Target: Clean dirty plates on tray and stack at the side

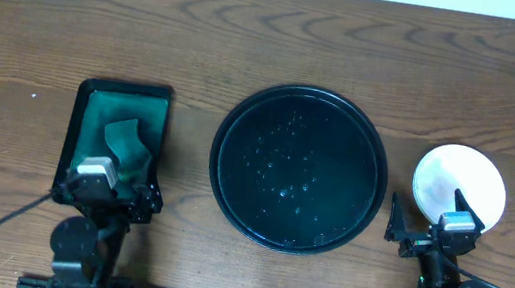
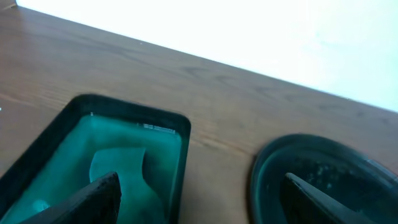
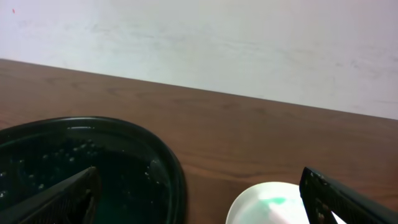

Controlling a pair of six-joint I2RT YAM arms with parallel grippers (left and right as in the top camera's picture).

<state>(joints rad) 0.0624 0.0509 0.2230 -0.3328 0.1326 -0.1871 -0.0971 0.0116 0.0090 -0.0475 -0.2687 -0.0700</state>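
Glossy round black tray [image 1: 217, 159], centre, is speckled with droplets. A green-smeared white round plate [image 1: 459, 181] lies to its right. On the left, a dark green rectangular tray [image 1: 124, 88] holds a green cloth [image 1: 127, 141]. The left gripper [image 2: 202, 199] and right gripper [image 3: 205, 199] both gape apart.

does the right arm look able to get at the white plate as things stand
Probably yes: the white plate lies just ahead of the right gripper, jaws open, with nothing between them.
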